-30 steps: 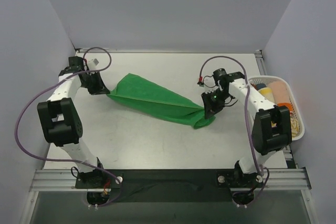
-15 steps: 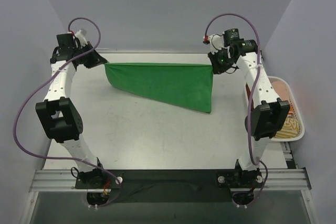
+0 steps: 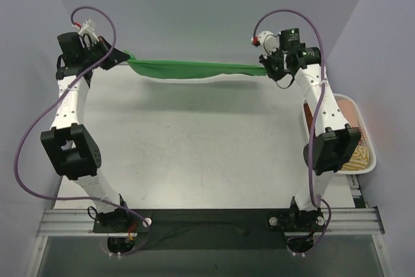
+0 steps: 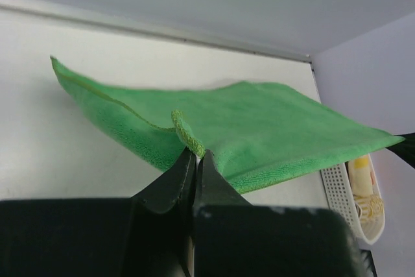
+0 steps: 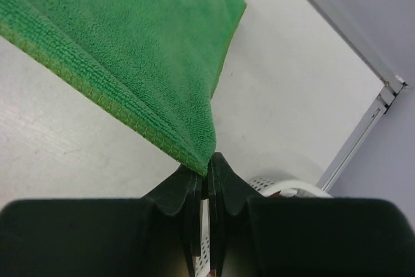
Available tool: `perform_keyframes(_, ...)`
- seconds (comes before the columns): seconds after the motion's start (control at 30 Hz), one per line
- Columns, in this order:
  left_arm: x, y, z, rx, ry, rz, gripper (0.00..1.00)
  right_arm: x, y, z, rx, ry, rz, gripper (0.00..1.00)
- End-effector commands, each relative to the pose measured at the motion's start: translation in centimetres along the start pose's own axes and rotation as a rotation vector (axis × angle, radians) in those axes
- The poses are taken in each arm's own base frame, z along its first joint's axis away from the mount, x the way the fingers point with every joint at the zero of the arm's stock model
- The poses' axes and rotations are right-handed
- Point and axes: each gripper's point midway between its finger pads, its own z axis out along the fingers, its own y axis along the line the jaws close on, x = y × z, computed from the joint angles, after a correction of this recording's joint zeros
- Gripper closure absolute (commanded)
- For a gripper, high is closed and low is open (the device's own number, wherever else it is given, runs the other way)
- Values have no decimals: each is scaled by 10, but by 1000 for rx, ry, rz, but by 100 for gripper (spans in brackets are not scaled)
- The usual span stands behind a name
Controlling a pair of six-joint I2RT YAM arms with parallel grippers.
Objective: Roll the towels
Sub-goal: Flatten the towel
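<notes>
A bright green towel point(image 3: 194, 69) hangs stretched in the air between both arms, high over the far side of the table. My left gripper point(image 3: 123, 58) is shut on its left corner, and the left wrist view has the green towel point(image 4: 272, 128) spreading away from the pinched corner at my left gripper point(image 4: 194, 154). At the other end my right gripper point(image 3: 264, 69) is shut on the right corner. From the right wrist, the green towel point(image 5: 130, 56) fans out from my right gripper point(image 5: 209, 167). No pale yellow towel can be made out apart from the rolls in the basket.
A white slatted basket point(image 3: 363, 167) stands at the table's right edge, mostly behind the right arm, with rolled items inside. The basket point(image 4: 343, 189) also appears low on the right in the left wrist view. Grey walls close in at the back and both sides.
Both grippers have lifted and moved back and apart. The green towel went from lying bunched on the table to hanging as a sheet, then to a taut band held high.
</notes>
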Motion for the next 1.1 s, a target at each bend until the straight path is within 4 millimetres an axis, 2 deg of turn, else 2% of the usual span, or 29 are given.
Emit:
perform_keyframes(0.0, 12, 33, -42, -118, -36, 42, 100, 49, -11, -26, 103, 131, -82, 100)
perform_keyframes(0.03, 21, 32, -52, -135, -35, 63, 100, 59, 1, -20, 77, 159, -102, 100)
perform_keyframes(0.07, 66, 56, -53, -177, 42, 3, 98, 87, 19, -6, 31, 233, -115, 100)
perform_keyframes(0.1, 83, 64, -57, -200, 64, -3, 94, 100, 27, -2, 22, 271, -129, 100)
perform_keyframes(0.13, 101, 69, -64, -219, 89, 7, 89, 111, 43, 3, -12, 300, -148, 100)
perform_keyframes(0.17, 120, 79, -68, -248, 118, -9, 89, 136, 61, 13, -57, 360, -159, 100)
perform_keyframes(0.2, 162, 101, -74, -305, 187, -58, 88, 150, 75, 18, -85, 393, -176, 100)
perform_keyframes(0.27, 197, 119, -84, -351, 254, -72, 88, 168, 100, 25, -137, 433, -210, 100)
perform_keyframes(0.3, 224, 129, -91, -381, 307, -105, 88, 191, 117, 29, -174, 481, -221, 100)
perform_keyframes(0.37, 253, 143, -101, -425, 386, -145, 89, 208, 135, 31, -210, 517, -240, 100)
perform_keyframes(0.4, 265, 147, -106, -441, 420, -159, 89, 225, 145, 29, -234, 553, -243, 100)
perform_keyframes(0.47, 286, 156, -116, -481, 487, -207, 89, 240, 155, 27, -259, 583, -259, 100)
perform_keyframes(0.53, 300, 160, -123, -497, 533, -229, 89, 255, 166, 24, -286, 615, -275, 100)
perform_keyframes(0.67, 319, 155, -137, -510, 592, -276, 83, 273, 171, 15, -289, 667, -322, 100)
perform_keyframes(0.87, 314, 142, -147, -474, 630, -278, 59, 289, 181, -1, -308, 689, -430, 98)
perform_keyframes(0.9, 309, 143, -149, -484, 641, -254, 57, 289, 182, -4, -308, 683, -453, 88)
perform_keyframes(0.93, 305, 146, -152, -499, 648, -225, 49, 289, 184, -6, -317, 681, -476, 80)
perform_keyframes(0.97, 306, 140, -159, -485, 688, -214, 48, 294, 186, -12, -334, 697, -492, 64)
perform_keyframes(1.0, 293, 137, -159, -460, 699, -153, 48, 292, 186, -15, -340, 686, -506, 61)
perform_keyframes(1.03, 291, 140, -167, -456, 742, -89, 47, 292, 187, -18, -347, 684, -510, 57)
perform_keyframes(1.07, 295, 133, -178, -452, 804, -90, 47, 293, 189, -24, -362, 692, -516, 55)
